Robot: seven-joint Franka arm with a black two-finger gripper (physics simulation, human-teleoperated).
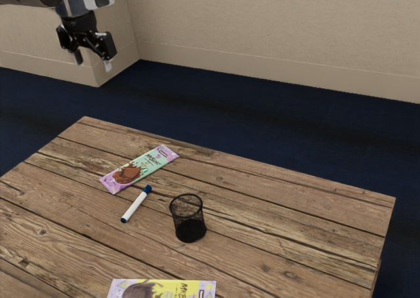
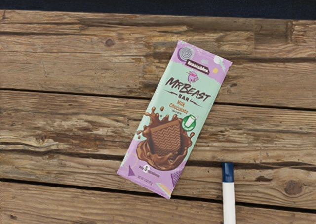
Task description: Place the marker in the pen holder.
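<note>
My jaws stand wide apart, my black gripper (image 1: pixel 94 62) at upper left of the exterior view, the white marker (image 1: pixel 134 205) lies on the wooden table (image 1: pixel 295 219), a little left of the lower centre, near the upright mesh pen holder (image 1: pixel 188 220), one mint chocolate bar (image 1: pixel 140 169) just beside the marker, one yellow bar (image 1: pixel 164 290) at the lower edge.

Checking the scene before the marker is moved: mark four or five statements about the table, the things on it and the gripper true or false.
1. The black mesh pen holder stands upright. True.
2. The white marker with a dark blue cap is inside the pen holder. False: it lies on the brown wooden table, outside the holder.
3. The marker's capped end is the one nearer the mint-and-purple chocolate bar. True.
4. The black two-finger gripper is shut on the marker. False: it is open, well away from the marker.
</note>
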